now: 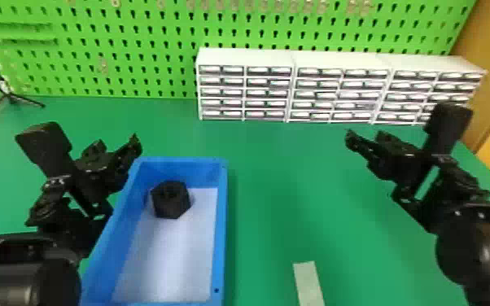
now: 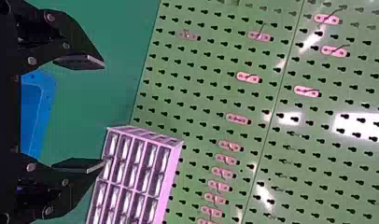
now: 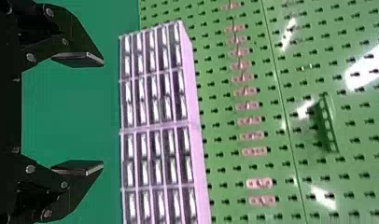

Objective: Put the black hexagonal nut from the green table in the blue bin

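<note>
Green pegboard [image 1: 171, 36] spans the top of the head view, behind white drawer cabinets [image 1: 244, 56]. On the green table [image 1: 285, 183], at lower left, sits the blue bin [image 1: 221, 228]; the black hexagonal nut [image 1: 171, 200] rests inside, towards its upper end. It lies outside both sets of jaws, below and right of the left gripper [image 1: 116, 143], well apart from the right gripper [image 1: 366, 136]. Each pair stands apart.

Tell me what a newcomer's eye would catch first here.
Probably the blue bin, its colour bold on the green table, with the black hexagonal nut inside near its far end. Next, perhaps, the white drawer cabinets lined up at the table's back before the bright green pegboard. Two black arms flank the scene, fingers open.
</note>
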`<state>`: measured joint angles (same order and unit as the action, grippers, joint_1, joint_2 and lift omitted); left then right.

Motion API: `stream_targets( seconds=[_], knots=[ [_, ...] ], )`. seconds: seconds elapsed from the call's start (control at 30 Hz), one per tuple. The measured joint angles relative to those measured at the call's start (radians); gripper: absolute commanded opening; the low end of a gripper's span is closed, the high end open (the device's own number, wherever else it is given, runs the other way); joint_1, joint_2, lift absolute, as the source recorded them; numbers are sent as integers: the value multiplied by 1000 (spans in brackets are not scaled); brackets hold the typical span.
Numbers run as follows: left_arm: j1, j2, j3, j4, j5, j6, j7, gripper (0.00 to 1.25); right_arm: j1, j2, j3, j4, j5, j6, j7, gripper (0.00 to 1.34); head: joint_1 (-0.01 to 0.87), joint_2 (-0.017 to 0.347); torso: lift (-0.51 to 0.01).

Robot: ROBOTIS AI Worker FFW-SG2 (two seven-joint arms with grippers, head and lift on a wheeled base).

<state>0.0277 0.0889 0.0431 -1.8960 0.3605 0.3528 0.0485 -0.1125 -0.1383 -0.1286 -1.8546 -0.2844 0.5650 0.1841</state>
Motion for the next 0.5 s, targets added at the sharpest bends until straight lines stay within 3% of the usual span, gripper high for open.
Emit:
stream_targets(
  seconds=[0.2,0.5],
  knots=[
    [-1,0,2,0,1,0,0,749,39,27,-72,-27,14,-5,1,856,692,8,-97],
    [-5,0,12,0,2,0,0,749,87,31,-138,-35,-24,-71,2,856,692,8,-97]
  ],
)
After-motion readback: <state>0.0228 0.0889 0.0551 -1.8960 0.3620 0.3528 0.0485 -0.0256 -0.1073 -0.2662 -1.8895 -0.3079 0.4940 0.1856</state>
